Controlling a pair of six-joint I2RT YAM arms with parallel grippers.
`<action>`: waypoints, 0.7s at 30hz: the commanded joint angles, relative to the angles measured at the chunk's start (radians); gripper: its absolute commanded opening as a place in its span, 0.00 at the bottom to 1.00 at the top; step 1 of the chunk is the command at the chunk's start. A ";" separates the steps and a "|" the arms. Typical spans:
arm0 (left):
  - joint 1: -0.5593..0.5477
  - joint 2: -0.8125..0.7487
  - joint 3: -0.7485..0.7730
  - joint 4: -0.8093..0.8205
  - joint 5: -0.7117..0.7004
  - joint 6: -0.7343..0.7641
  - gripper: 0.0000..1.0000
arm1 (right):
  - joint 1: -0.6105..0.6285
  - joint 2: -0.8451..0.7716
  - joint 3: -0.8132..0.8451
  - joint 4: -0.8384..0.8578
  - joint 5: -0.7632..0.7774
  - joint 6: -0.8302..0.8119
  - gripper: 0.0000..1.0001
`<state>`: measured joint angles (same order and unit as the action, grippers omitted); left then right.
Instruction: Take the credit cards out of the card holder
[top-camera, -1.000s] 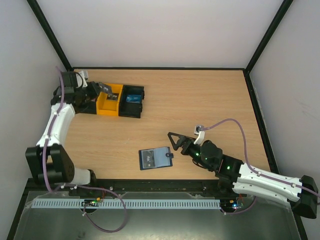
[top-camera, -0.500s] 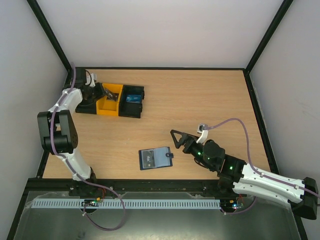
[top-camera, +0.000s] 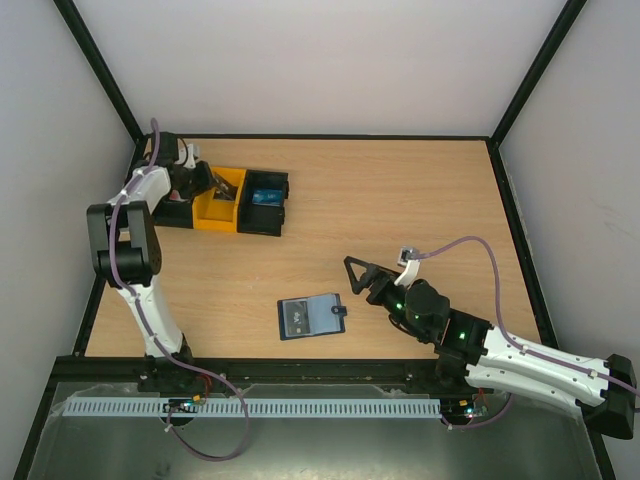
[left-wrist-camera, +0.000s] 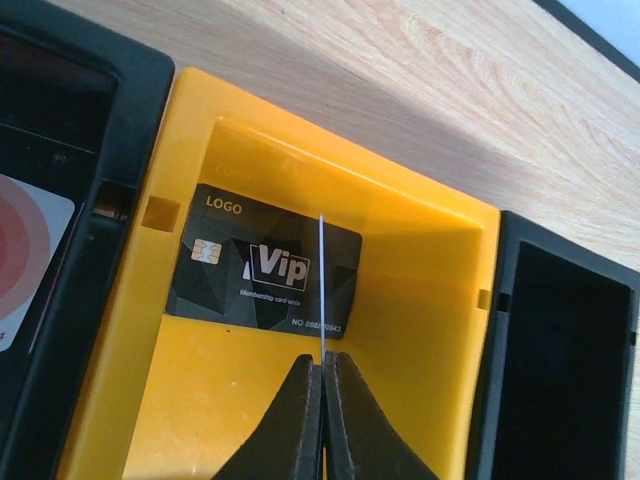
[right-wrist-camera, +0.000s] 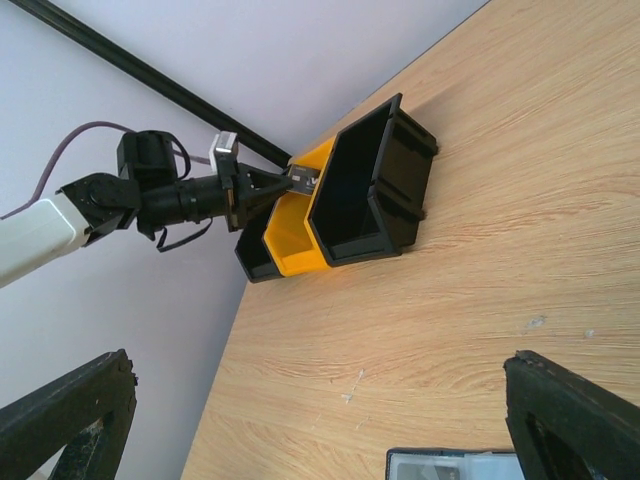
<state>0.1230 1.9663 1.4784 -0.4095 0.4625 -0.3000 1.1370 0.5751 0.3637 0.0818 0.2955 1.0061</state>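
Note:
The dark navy card holder (top-camera: 310, 316) lies flat on the table near the front; its edge shows at the bottom of the right wrist view (right-wrist-camera: 455, 465). My left gripper (top-camera: 213, 184) is over the yellow bin (top-camera: 222, 212) and is shut on a thin credit card (left-wrist-camera: 322, 280), seen edge-on as a pale line above the bin floor. A black "Vip" card (left-wrist-camera: 255, 265) lies flat in the yellow bin (left-wrist-camera: 420, 330). My right gripper (top-camera: 352, 274) is open and empty, just right of the card holder and apart from it. My left gripper (left-wrist-camera: 323, 358) has its jaws pressed together.
A black bin (top-camera: 266, 203) right of the yellow one holds a bluish card (top-camera: 265, 196). A black bin on the left (left-wrist-camera: 60, 150) holds a white and red card (left-wrist-camera: 25, 245). The bins stand at the far left, near the black frame post (top-camera: 100, 70).
My left arm has folded back toward the far left corner, and its gripper with the card has come lower over the yellow bin. My right gripper has drifted slightly right.

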 joint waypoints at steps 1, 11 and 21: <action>-0.005 0.028 0.035 -0.007 0.015 0.014 0.03 | 0.001 0.004 0.018 -0.001 0.056 -0.013 0.98; -0.017 0.068 0.057 0.009 -0.026 -0.012 0.05 | 0.000 -0.005 -0.005 0.003 0.051 0.018 0.98; -0.035 0.080 0.064 0.024 -0.041 -0.036 0.11 | 0.000 -0.072 -0.001 -0.050 0.060 0.037 0.98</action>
<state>0.1001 2.0323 1.5158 -0.3885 0.4389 -0.3271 1.1370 0.5350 0.3634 0.0708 0.3172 1.0245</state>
